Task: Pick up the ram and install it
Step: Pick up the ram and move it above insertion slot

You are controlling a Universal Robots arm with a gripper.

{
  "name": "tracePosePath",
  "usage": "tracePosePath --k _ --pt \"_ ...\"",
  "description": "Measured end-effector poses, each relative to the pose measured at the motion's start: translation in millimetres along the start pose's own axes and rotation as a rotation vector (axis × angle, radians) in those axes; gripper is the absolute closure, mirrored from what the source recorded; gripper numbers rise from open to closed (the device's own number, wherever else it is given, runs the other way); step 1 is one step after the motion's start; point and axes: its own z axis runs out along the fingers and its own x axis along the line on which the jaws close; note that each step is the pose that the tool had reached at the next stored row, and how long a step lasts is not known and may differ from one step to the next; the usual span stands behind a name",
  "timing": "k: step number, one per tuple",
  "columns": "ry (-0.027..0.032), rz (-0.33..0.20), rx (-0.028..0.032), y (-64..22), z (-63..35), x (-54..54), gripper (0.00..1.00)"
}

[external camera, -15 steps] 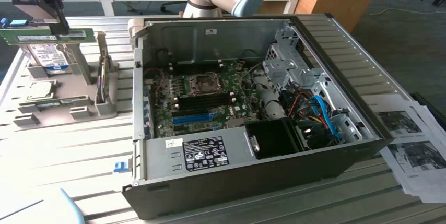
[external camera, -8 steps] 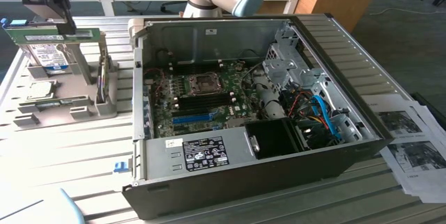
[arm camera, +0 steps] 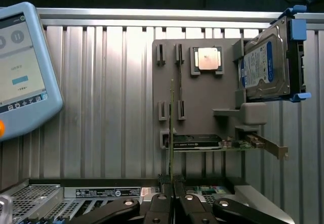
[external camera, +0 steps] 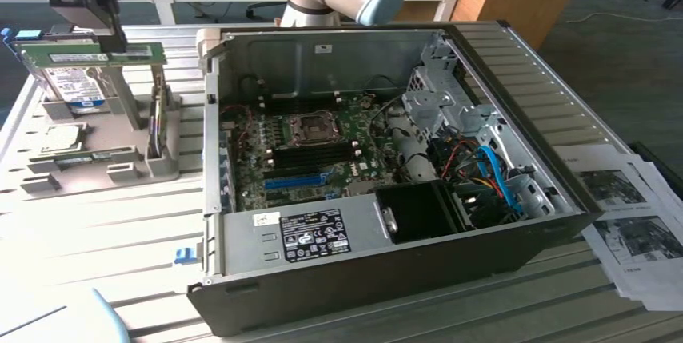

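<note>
The ram (external camera: 64,56) is a long green stick with small dark chips. My gripper (external camera: 111,37) is shut on its upper edge and holds it level above the grey parts holder (external camera: 96,169), at the exterior view's left. In the wrist view the ram (arm camera: 172,128) shows edge-on as a thin line running out from between my closed fingers (arm camera: 161,199), over the holder's slotted posts (arm camera: 177,110). The open computer case (external camera: 555,223) lies at the exterior view's right of the holder, with the motherboard (external camera: 309,151) and its dark memory slots exposed.
On the holder sit a silver hard drive (arm camera: 266,64) with a blue-white label, a square silver processor (arm camera: 207,59) and an expansion card (arm camera: 202,144). A tablet-like pendant (arm camera: 20,67) lies on the slatted table. Printed papers (external camera: 629,215) lie past the case.
</note>
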Motion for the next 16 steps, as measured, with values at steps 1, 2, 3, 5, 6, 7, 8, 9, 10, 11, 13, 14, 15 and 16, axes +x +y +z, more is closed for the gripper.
tracePosePath --k 1,2,3,5,6,7,8,9,10,11,13,14,15,16 --pt "0.0 0.0 0.0 -1.4 -0.1 0.0 0.89" --pt "0.0 0.0 0.0 -2.7 -0.1 -0.1 0.89" --pt "0.0 0.0 0.0001 -4.0 -0.1 -0.1 0.89" --pt "0.0001 0.0 0.0 -6.7 -0.3 -0.1 0.89" --pt "0.0001 -0.001 -0.0001 -8.1 -0.3 -0.2 0.89" --pt "0.0001 -0.001 -0.0001 -9.4 -0.4 -0.2 0.89" --pt "0.0 -0.001 0.0 -10.7 -0.4 -0.2 0.89" --pt "0.0001 -0.001 -0.0001 -11.9 -0.5 -0.2 0.89" --pt "0.0001 -0.001 -0.0001 -13.4 -0.6 -0.3 0.89" --pt "0.0001 -0.001 -0.0001 -14.6 -0.6 -0.3 0.89" --pt "0.0 -0.001 -0.0001 -17.2 -0.7 -0.4 0.89" --pt "0.0001 -0.001 0.0 -18.4 -0.7 -0.4 0.89" --pt "0.0 -0.001 -0.0001 -19.7 -0.8 -0.4 0.89" --pt "0.0001 -0.001 -0.0001 -21.0 -0.8 -0.5 0.89"
